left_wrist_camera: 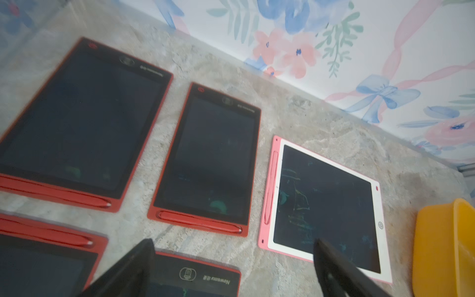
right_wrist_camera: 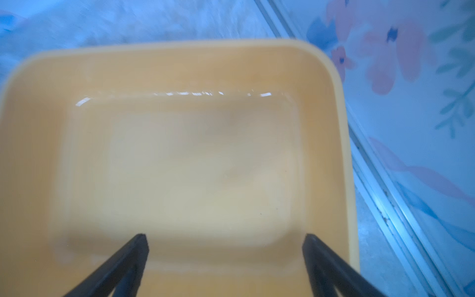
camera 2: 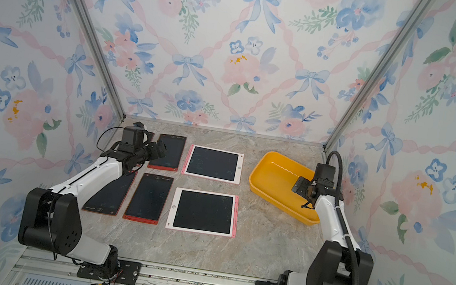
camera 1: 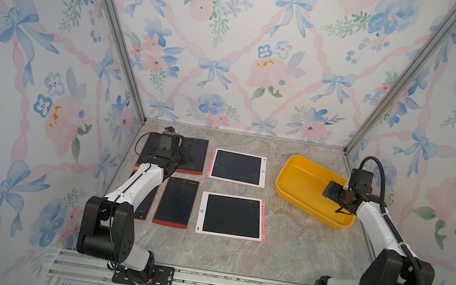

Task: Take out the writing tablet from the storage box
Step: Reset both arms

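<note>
A shallow yellow-orange storage box (camera 1: 300, 203) sits on the right side of a marbled table (camera 1: 281, 249), near the far right corner. It is turned so that its long axis runs diagonally from far-left to near-right. The right wrist view shows its rim (right_wrist_camera: 180, 48) and a bare, glossy floor. The right gripper (right_wrist_camera: 225, 236) hangs over the near-right part of the box with its black fingers spread wide, holding and touching nothing. Six writing tablets lie flat, screens up, in two rows on the left half of the table, well apart from the box. Closest to the box are two pink-and-white tablets, one far (camera 1: 236, 167) and one near (camera 1: 231, 216), each with its long sides running left to right. Further left are four narrow red tablets with their long axes running near to far: two in the far row (left_wrist_camera: 82, 123) (left_wrist_camera: 208, 159) and two in the near row (camera 1: 176, 203) (camera 2: 110, 193). The left arm crosses over the leftmost near tablet. The left gripper (left_wrist_camera: 232, 243) is poised above the far red tablets, fingers fully apart, gripping nothing.
</note>
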You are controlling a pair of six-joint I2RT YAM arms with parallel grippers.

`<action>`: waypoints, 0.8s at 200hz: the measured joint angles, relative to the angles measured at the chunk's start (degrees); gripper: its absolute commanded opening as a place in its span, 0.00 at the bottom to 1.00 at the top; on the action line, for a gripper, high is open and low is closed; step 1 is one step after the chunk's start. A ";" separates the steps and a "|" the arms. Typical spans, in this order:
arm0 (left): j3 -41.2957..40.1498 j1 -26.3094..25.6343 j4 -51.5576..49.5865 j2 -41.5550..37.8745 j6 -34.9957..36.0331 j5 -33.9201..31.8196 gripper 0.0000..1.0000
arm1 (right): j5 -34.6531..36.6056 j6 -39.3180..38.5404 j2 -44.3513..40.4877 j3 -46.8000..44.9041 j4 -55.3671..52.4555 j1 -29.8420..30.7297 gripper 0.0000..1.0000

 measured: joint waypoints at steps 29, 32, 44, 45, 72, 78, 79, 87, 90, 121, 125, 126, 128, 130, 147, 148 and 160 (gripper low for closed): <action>-6.60 0.00 11.08 -6.84 4.74 -8.55 0.98 | 7.23 -1.97 -10.10 -4.70 7.82 3.45 0.97; -7.58 0.00 12.44 -7.50 5.16 -9.27 0.98 | 8.37 -2.23 -11.04 -5.49 8.70 3.76 0.97; -12.37 0.00 18.93 -10.19 7.17 -11.89 0.98 | 12.37 -2.95 -14.05 -8.59 11.32 4.39 0.97; -12.98 0.00 19.69 -10.47 7.32 -12.15 0.98 | 12.81 -2.95 -14.36 -8.96 11.56 4.46 0.97; -25.75 0.00 33.90 -15.02 11.43 -16.15 0.98 | 19.96 -3.78 -18.16 -15.02 14.71 4.35 0.97; -27.78 0.00 36.20 -15.37 12.24 -16.72 0.98 | 20.94 -3.82 -18.14 -15.50 14.82 4.24 0.97; -27.98 0.00 36.39 -15.41 12.33 -16.79 0.98 | 21.14 -3.80 -18.10 -15.58 14.82 4.22 0.97; -29.97 0.00 38.97 -15.54 13.49 -17.27 0.98 | 22.16 -3.80 -17.55 -15.74 14.86 4.11 0.97; -30.49 0.00 39.74 -15.54 13.81 -17.38 0.98 | 22.49 -3.80 -17.22 -15.74 14.88 4.11 0.97; -35.08 0.00 48.48 -16.26 16.68 -19.12 0.98 | 24.83 -4.20 -14.58 -18.12 20.22 4.87 0.97; -35.98 0.00 49.92 -16.50 16.87 -19.30 0.98 | 24.98 -4.42 -14.64 -19.52 22.21 5.14 0.97; -36.28 0.00 50.31 -16.61 16.92 -19.41 0.98 | 25.07 -4.50 -14.69 -20.02 22.80 5.22 0.97; -36.79 0.00 51.08 -16.74 17.14 -19.56 0.98 | 25.20 -4.72 -14.75 -20.63 23.63 5.33 0.97; -37.33 -0.02 51.89 -16.85 17.25 -19.67 0.98 | 25.27 -4.90 -14.84 -21.57 24.85 5.57 0.97; -41.90 -0.02 57.90 -17.18 18.47 -20.50 0.98 | 25.57 -6.69 -15.13 -28.83 32.33 7.50 0.97; -42.05 -0.02 58.07 -17.18 18.53 -20.55 0.98 | 25.57 -6.80 -15.10 -29.29 32.65 7.61 0.97; -44.39 0.00 60.57 -16.74 19.23 -20.85 0.98 | 25.55 -7.52 -14.75 -31.85 34.18 8.26 0.97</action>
